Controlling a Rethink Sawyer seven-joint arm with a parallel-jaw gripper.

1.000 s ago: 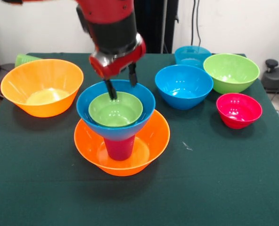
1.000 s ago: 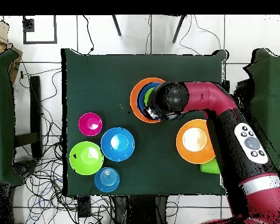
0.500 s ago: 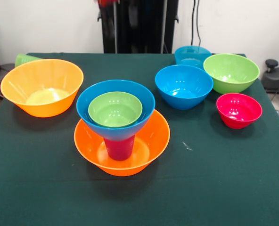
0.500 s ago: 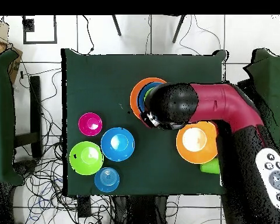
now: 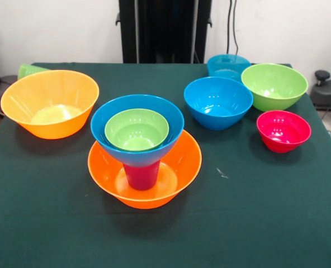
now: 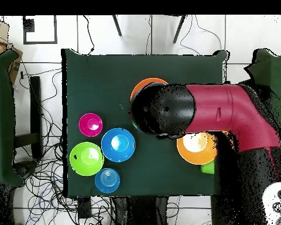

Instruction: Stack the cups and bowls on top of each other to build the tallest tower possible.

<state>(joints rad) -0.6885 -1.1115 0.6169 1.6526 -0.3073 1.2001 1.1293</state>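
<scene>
a: item one, the claw. state?

b: cannot tell. the front view shows no part of it; overhead, the arm [image 6: 213, 111] lies across the table and its dark rounded head covers most of the tower. the claw itself is hidden beneath.

a: item two, the tower.

b: one large orange bowl [image 5: 145, 170] at the base, near the table's [image 5: 255, 223] middle. inside it a purple-magenta cup [image 5: 141, 174], seemingly mouth-up. on the cup sits a blue bowl [image 5: 137, 127], upright, and nested in that a lime green bowl [image 5: 136, 129]. the cup reads as a riser: it lifts the blue bowl clear of the orange one for height, at the price of a narrow footing. the blue bowl looks slightly off-centre on it.

a: contents elsewhere?

b: second orange bowl [image 5: 50, 103], well apart from the tower, empty. behind it a light green cup [image 5: 30, 70] on its side, only partly seen. on the other side: medium blue bowl [image 5: 218, 102], empty; teal-blue bowl [image 5: 228, 65] behind it; second lime green bowl [image 5: 274, 85] beside both; small red-pink bowl [image 5: 283, 130] in front of that. all upright, nothing in them.

a: stage?

b: my judgement: four pieces stacked, six loose, so under halfway.
</scene>
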